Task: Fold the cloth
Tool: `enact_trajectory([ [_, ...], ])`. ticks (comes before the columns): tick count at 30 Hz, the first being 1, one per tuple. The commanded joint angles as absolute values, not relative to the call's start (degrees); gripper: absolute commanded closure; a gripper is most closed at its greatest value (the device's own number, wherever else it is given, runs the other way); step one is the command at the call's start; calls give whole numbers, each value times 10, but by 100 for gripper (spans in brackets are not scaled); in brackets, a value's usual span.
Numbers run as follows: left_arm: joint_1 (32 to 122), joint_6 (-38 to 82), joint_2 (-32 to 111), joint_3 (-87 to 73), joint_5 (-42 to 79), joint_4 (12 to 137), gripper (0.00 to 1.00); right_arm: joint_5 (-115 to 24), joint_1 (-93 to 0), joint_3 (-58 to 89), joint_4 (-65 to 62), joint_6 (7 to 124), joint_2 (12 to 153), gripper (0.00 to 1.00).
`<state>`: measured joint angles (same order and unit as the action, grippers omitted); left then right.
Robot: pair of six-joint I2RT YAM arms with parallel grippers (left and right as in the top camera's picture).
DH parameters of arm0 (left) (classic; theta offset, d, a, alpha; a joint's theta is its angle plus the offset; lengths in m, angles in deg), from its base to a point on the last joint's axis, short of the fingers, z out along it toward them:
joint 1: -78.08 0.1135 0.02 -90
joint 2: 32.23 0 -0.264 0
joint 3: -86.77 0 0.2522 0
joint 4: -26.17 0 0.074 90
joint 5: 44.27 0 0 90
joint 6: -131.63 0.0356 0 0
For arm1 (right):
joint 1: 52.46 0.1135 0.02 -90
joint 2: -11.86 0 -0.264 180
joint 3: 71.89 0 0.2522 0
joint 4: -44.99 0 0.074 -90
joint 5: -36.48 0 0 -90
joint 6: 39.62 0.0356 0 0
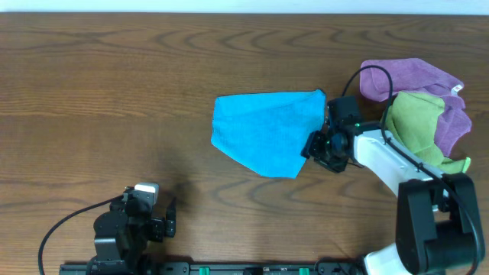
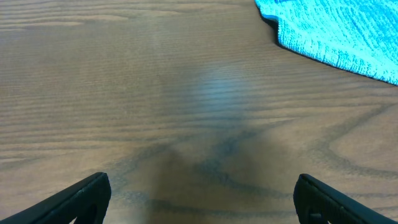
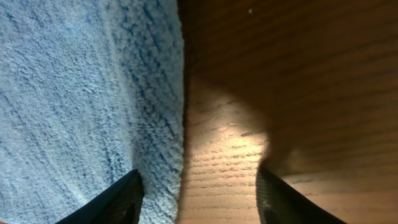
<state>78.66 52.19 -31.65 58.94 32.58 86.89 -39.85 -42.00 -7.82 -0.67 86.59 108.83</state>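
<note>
The sky-blue cloth [image 1: 267,130] lies flat on the wooden table, a little right of centre. My right gripper [image 1: 315,145] is open at the cloth's right edge. In the right wrist view its left finger is over the cloth's edge [image 3: 93,106] and its right finger over bare wood, the gripper [image 3: 199,199] straddling the hem. My left gripper [image 1: 170,218] is open and empty near the front left. In the left wrist view the gripper [image 2: 202,202] hovers over bare wood, with a corner of the cloth [image 2: 342,31] at the top right.
A purple cloth [image 1: 412,76] and a lime-green cloth [image 1: 416,126] lie bunched at the right edge, behind the right arm. A black cable loops over them. The table's front edge holds a rail with the arm bases.
</note>
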Motion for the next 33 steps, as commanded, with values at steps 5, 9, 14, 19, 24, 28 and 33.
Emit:
enact_trajectory([
  [5,784,534,-320,598,328,894,5,-363,-426,-127,80,881,1095,56],
  [9,784,534,-320,598,357,894,5,-366,-427,-130,87,877,1095,92],
  [14,784,534,-320,598,356,892,5,-368,-426,-121,75,849,1065,99],
  [19,784,506,-320,598,291,875,5,-387,-426,-101,44,813,971,99],
  [24,784,379,-320,598,175,850,5,-387,-406,-60,30,797,913,99],
  [28,784,310,-320,598,161,836,5,-387,-364,-31,68,784,945,96],
  [33,784,275,-320,598,161,826,5,-346,-297,8,133,786,1075,86],
])
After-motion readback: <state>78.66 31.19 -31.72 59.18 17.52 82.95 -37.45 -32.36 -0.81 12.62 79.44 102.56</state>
